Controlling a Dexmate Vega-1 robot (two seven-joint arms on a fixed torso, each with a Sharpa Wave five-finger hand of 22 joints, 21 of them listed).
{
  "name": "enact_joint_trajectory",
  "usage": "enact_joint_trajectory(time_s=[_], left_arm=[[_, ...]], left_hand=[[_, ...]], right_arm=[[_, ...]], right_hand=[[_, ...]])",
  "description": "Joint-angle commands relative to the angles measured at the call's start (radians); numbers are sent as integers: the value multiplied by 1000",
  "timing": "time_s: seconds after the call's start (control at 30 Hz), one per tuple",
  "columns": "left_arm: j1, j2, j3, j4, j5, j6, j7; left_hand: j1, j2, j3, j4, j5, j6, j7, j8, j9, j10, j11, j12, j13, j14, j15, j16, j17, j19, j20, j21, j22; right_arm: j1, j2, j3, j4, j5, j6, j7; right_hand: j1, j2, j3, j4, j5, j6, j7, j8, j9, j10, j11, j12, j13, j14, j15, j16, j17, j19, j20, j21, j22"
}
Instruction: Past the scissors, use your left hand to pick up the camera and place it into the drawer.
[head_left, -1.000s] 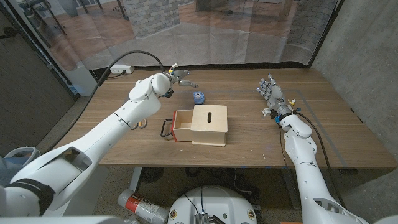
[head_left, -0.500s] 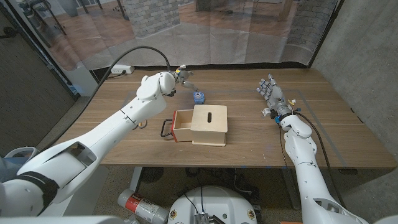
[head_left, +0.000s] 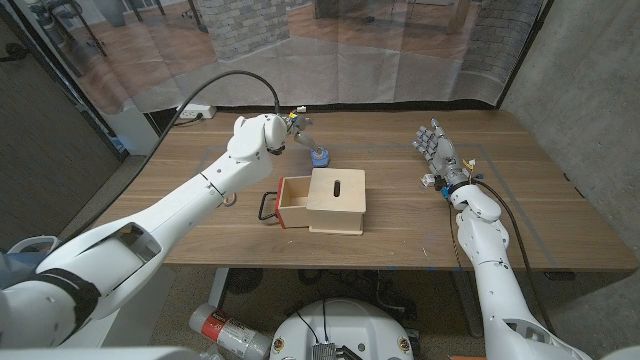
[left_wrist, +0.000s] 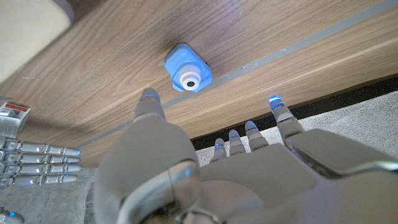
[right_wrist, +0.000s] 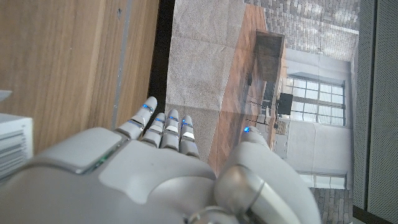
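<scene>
Beyond the box (head_left: 336, 199), toward the table's (head_left: 180, 215) far edge, the camera (head_left: 319, 155) is sitting on bare wood, a small blue body with its white lens facing up. Just above and beside it the left hand (head_left: 296, 128) is hovering, its fingers spread wide and holding nothing; in the left wrist view the camera (left_wrist: 187, 68) is lying ahead of the fingertips (left_wrist: 148, 97), between thumb and fingers but apart from both. It looks squat, so I cannot tell a long axis. The drawer (head_left: 293, 202) is standing pulled out of the box on the robot's left, its black handle (head_left: 267, 207) outward, on the near side of the camera. The right hand (head_left: 437, 150) is waiting well apart on the table's right, fingers straight and holding nothing, so the left hand is far nearer. By my judgement, the coming move is a short reach down onto the camera.
</scene>
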Motion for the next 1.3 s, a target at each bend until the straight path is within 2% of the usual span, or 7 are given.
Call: enact_joint_trajectory(time_s=[0.03,0.33,0.53,0.9,1.3], left_arm=[[-14,-32,25,29,92,4,-54],[-20,-62,15,80,91,-26,-44],[-40,-85,30,121,100,-33,-55],[-94,-117,83,179,152,-44,-136],[-95,-138,84,213,149,-55,-144]], left_hand=[[3,-16,-8,-3,-6,-9,0,-1,5,-14,6,2,5,-6,7,1,5,10,2,5,2],[2,-19,-13,-1,-7,4,-7,8,7,-5,-2,9,8,-3,9,3,6,24,2,6,1],[4,-23,-16,-1,-6,5,-17,10,7,-4,-1,12,9,4,29,5,6,33,3,5,0],[9,-27,-21,-2,-1,0,-28,10,9,-32,13,5,12,-4,33,1,6,42,3,2,-1],[14,-28,-24,-2,4,-11,-27,8,10,-47,25,4,14,-7,30,1,6,49,3,-1,-2]], right_arm=[[-5,0,-1,-11,-1,-2,-2],[-11,-1,4,-17,1,-3,-4],[-11,0,6,-14,4,-2,-5],[-9,6,7,-6,8,11,-7],[-9,5,7,-15,8,-2,-11]], right_hand=[[1,9,3,-6,-1,11,-3,1,4,7,-1,-1,4,12,3,-2,4,13,-21,-3,6],[1,9,2,-7,-1,10,-4,1,4,8,0,-1,5,13,4,-2,4,14,-20,-7,6],[1,9,1,-8,-1,11,-4,1,4,9,0,-2,5,15,6,-1,4,15,-19,-10,6],[1,10,1,-9,-1,11,-6,1,4,9,-1,-2,5,16,4,-1,4,18,-17,-14,6],[1,11,1,-11,-1,13,-9,2,4,13,-1,-1,5,21,3,0,4,22,-15,-18,6]])
